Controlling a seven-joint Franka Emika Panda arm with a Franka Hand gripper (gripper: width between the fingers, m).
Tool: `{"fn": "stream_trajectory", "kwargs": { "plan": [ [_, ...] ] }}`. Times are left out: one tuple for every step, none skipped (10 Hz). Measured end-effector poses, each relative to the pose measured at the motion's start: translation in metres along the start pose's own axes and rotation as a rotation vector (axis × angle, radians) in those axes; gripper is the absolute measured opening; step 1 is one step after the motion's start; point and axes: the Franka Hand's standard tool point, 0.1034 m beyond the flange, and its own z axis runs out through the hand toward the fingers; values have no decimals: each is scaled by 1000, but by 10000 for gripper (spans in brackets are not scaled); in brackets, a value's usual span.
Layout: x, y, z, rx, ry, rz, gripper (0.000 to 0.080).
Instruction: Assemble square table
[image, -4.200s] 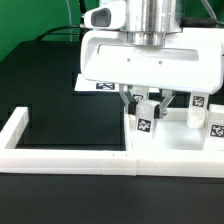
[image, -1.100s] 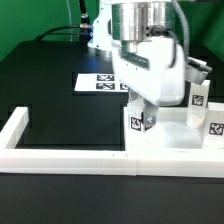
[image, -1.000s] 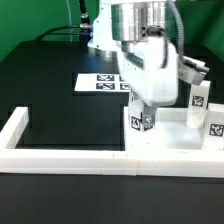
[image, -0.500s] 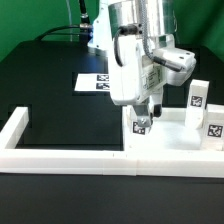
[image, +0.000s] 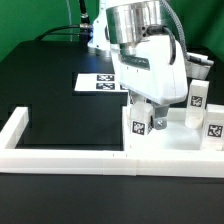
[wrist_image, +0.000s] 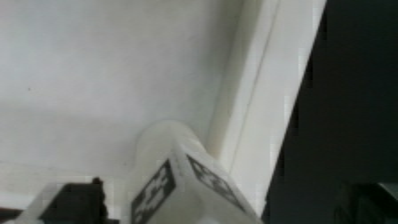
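jaws: spread wide, released | leg upright between them (contact unclear) | on tabletop

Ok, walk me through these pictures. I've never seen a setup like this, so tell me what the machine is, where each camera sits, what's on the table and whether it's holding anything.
The big white and silver machine is a robot arm ending in a two-finger gripper. It is building a small square table from loose white parts.

One picture comes from a camera standing off the arm and takes in the whole scene. The other comes from a camera on the arm's wrist, looking down past the fingers.

On the black surface lies the square tabletop, set against a low white border wall. Short blocky legs carrying black-and-white tags stand on it: one leg right at the gripper, others to the exterior view's right. Farther back lies the flat marker board, part of the rig only.

The jaws appear open around that leg, so it does not look gripped.
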Motion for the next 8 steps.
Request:
{"fn": "stream_trajectory", "kwargs": {
  "plan": [
    [0,0,0,-2,2,-50,648],
    [1,0,0,-4,5,-132,648],
    [2,1,0,-9,7,-218,648],
    [3,4,0,-63,29,-439,648],
    [4,2,-2,-90,43,-578,648],
    [5,3,-1,-89,44,-569,648],
    [5,3,-1,-89,45,-543,648],
    [5,3,-1,-89,45,-544,510]
  ]
}}
